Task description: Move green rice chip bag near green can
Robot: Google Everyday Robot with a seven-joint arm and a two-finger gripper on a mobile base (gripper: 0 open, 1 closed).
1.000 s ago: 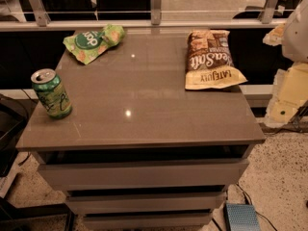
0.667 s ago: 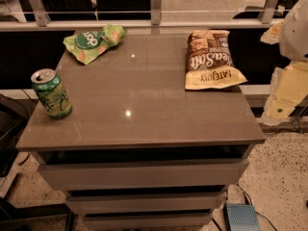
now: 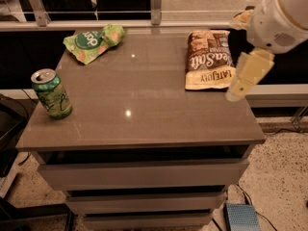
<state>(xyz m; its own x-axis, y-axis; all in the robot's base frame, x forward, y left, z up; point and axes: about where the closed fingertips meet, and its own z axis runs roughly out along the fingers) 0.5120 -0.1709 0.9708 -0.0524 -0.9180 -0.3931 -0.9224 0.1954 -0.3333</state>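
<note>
The green rice chip bag lies crumpled at the back left corner of the grey cabinet top. The green can stands upright near the left edge, towards the front, well apart from the bag. My gripper hangs at the right side of the cabinet, just right of the brown chip bag and far from the green bag and the can. It holds nothing that I can see.
A larger brown and yellow chip bag lies flat at the back right. A metal railing runs behind the cabinet. Drawers sit below the top. A small blue box lies on the floor at the front right.
The arm and gripper have moved left from the right edge of the view, in over the cabinet's right side. The bags and the can have not moved.
</note>
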